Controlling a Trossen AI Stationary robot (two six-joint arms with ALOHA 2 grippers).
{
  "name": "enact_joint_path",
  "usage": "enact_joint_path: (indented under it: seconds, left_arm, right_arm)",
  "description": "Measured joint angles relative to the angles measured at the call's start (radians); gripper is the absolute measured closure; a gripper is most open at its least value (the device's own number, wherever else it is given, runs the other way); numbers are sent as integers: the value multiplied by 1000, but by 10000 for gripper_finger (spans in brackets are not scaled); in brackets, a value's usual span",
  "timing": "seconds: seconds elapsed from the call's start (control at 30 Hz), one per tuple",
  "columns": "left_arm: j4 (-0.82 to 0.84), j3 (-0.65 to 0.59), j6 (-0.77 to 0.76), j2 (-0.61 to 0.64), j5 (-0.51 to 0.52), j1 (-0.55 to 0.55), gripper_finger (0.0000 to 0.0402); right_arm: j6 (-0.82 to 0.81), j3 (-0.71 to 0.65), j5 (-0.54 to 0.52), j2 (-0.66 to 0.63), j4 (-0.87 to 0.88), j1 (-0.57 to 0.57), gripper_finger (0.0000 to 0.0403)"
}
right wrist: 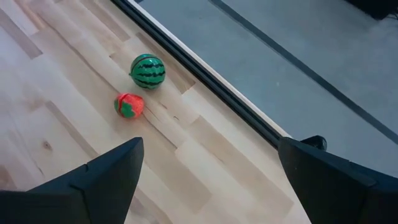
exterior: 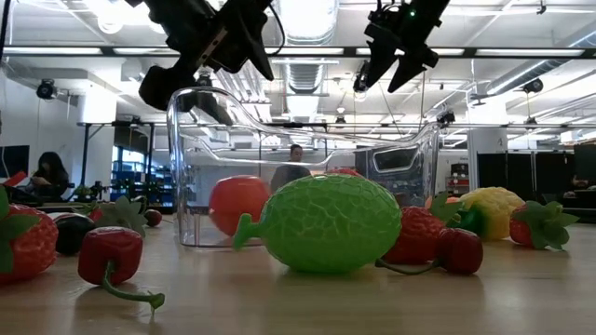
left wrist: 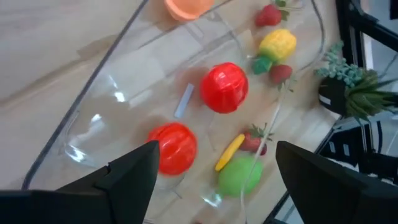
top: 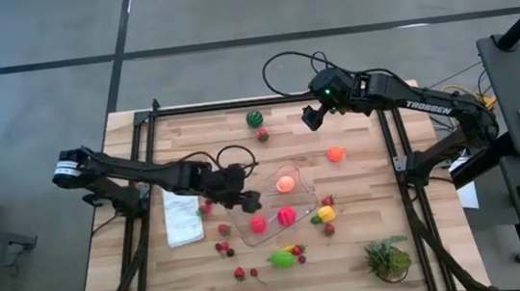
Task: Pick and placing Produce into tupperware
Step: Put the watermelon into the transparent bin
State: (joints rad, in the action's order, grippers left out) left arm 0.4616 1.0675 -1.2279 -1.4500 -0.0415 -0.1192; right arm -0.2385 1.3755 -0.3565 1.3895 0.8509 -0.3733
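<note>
Wood-plank table [top: 349, 252]; right arm reads "TROSSEN". Left gripper [top: 250, 203] over tupperware [top: 294, 176] edge, fingers apart, empty; red fruits [left wrist: 224, 87] inside, just below. Right gripper [top: 312, 118] spread wide, empty, near striped melon [right wrist: 148, 71].

Two red fruits [left wrist: 224, 87] lie inside the tupperware [left wrist: 93, 81].

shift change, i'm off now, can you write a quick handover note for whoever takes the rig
Left gripper: open, empty, above the tupperware at its far-left corner.
Right gripper: open, empty, raised over the table's far side, facing the watermelon and a strawberry.
Done: two red fruits and an orange one are inside.
Left: watermelon, orange fruit, lime melon, yellow fruit, the scattered berries.
</note>
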Motion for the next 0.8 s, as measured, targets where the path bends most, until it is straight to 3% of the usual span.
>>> enact_joint_path:
  seconds: [0.3, 0.53, 0.7, 0.8]
  left_arm:
    - [-2, -23, 54, 45, 106, 2, 96]
    - [4, -22, 85, 77, 175, 30, 96]
    - [2, -26, 98, 112, 281, 157, 96]
    - [-14, -27, 198, 121, 286, 266, 96]
  right_arm:
    - [-47, -29, 4, 0, -3, 3, 38]
    - [-43, -86, 67, 0, -8, 9, 38]
    - [-49, -104, 68, 0, -9, 8, 38]
    - [-49, -105, 68, 1, -26, 6, 38]
